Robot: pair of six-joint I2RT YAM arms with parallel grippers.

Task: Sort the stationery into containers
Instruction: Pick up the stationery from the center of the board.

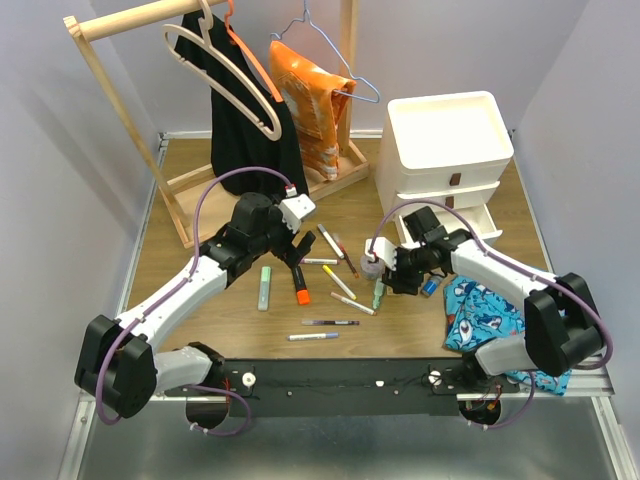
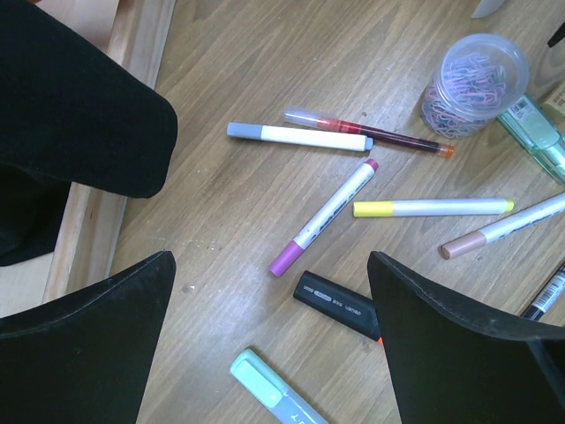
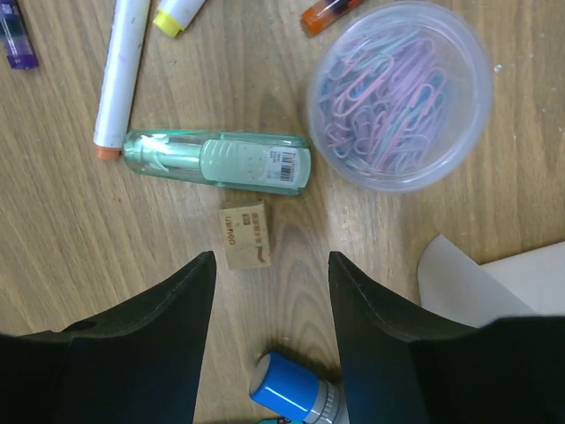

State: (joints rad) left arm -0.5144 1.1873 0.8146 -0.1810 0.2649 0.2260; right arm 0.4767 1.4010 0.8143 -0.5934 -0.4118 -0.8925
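Note:
Pens and markers (image 1: 331, 290) lie scattered mid-table. My left gripper (image 1: 291, 256) is open and empty above them. In its wrist view the left gripper (image 2: 269, 265) hangs over a black highlighter with an orange end (image 2: 340, 303), a pale green highlighter (image 2: 274, 393) and a purple-capped marker (image 2: 324, 216). My right gripper (image 1: 405, 280) is open and empty. In its wrist view the right gripper (image 3: 271, 265) has a blue-capped piece (image 3: 291, 393) lying between the fingers, untouched. A clear pot of paper clips (image 3: 399, 95), a clear green item (image 3: 218, 159) and a small tan block (image 3: 244, 234) lie ahead. The white drawer unit (image 1: 450, 150) stands at the far right, its lowest drawer pulled out.
A wooden clothes rack (image 1: 185, 190) with a black garment (image 1: 245, 130) and an orange bag (image 1: 310, 105) stands at the back left. A blue shark-print cloth (image 1: 485, 315) lies at the near right, under the right arm. Grey walls close both sides.

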